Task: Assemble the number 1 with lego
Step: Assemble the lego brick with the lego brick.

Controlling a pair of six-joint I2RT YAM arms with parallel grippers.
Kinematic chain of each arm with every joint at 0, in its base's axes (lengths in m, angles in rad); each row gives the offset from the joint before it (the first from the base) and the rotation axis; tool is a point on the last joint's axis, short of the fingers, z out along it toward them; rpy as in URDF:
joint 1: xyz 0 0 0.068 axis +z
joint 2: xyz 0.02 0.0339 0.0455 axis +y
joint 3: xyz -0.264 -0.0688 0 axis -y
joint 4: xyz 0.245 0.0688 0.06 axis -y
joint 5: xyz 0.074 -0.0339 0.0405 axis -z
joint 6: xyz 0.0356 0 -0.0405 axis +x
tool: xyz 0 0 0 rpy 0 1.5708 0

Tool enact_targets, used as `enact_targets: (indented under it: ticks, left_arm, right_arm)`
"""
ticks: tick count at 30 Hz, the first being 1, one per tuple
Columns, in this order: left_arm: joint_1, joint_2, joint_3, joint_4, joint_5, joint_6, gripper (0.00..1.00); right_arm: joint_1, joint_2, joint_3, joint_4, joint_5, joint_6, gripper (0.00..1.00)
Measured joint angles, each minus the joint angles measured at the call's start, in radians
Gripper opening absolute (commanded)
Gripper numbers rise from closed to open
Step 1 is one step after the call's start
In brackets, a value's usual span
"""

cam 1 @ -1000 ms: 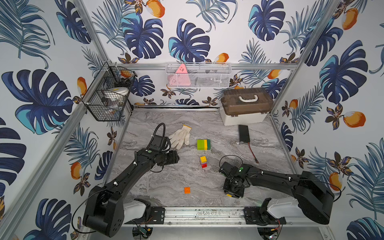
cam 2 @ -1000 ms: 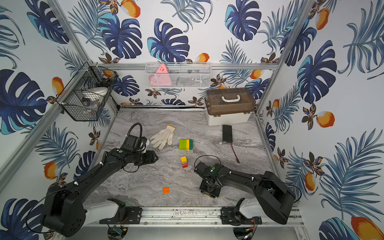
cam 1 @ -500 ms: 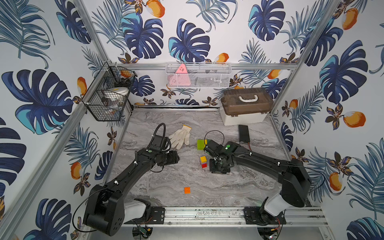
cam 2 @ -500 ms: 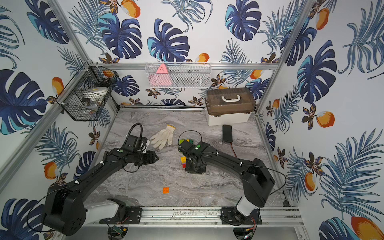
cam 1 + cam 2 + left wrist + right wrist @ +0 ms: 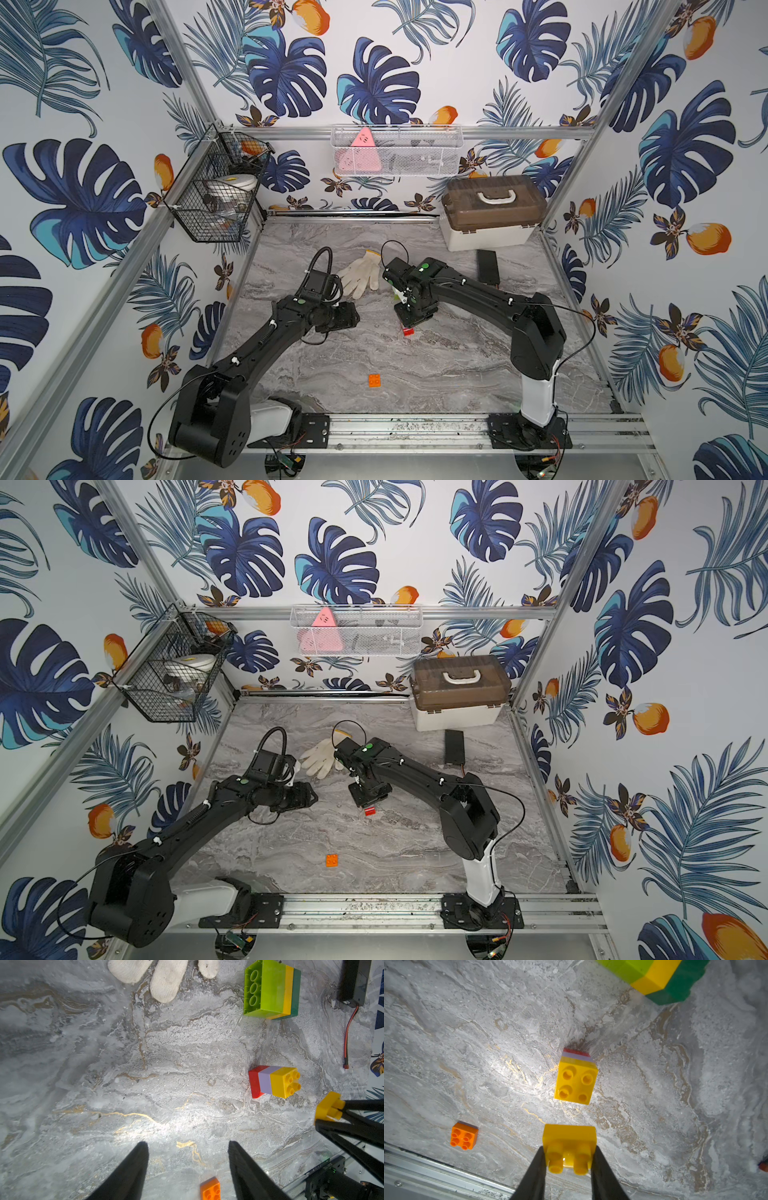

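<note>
My right gripper [image 5: 569,1152] is shut on a yellow 2x2 lego brick [image 5: 569,1139], studs toward the camera. It hangs just above a standing red-lilac-yellow column [image 5: 576,1082]. In both top views the right gripper [image 5: 410,319] covers that column, and only the red base [image 5: 408,331] shows. A lime-yellow-dark green block [image 5: 272,991] lies on its side beyond the column. A loose orange 2x2 brick [image 5: 375,380] sits near the table's front. My left gripper [image 5: 187,1144] is open and holds nothing, hovering left of the column, with the orange brick [image 5: 210,1189] below it.
A white glove [image 5: 359,274] lies behind the left gripper [image 5: 353,320]. A black battery pack [image 5: 487,266] with a red wire and a brown-lidded box [image 5: 492,212] stand at the back right. A metal rail [image 5: 436,1174] runs along the front edge.
The right arm swung from the table's front to the middle, carrying the yellow brick over the column. The left arm stayed still.
</note>
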Motion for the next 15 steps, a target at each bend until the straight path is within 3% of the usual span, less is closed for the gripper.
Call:
enact_targets:
  ticks: [15]
  left_arm:
    - [0.0,0.011,0.0,0.001,0.007,0.0,0.67]
  right_arm:
    - [-0.038,0.114,0.095,-0.014,-0.016,-0.019,0.29]
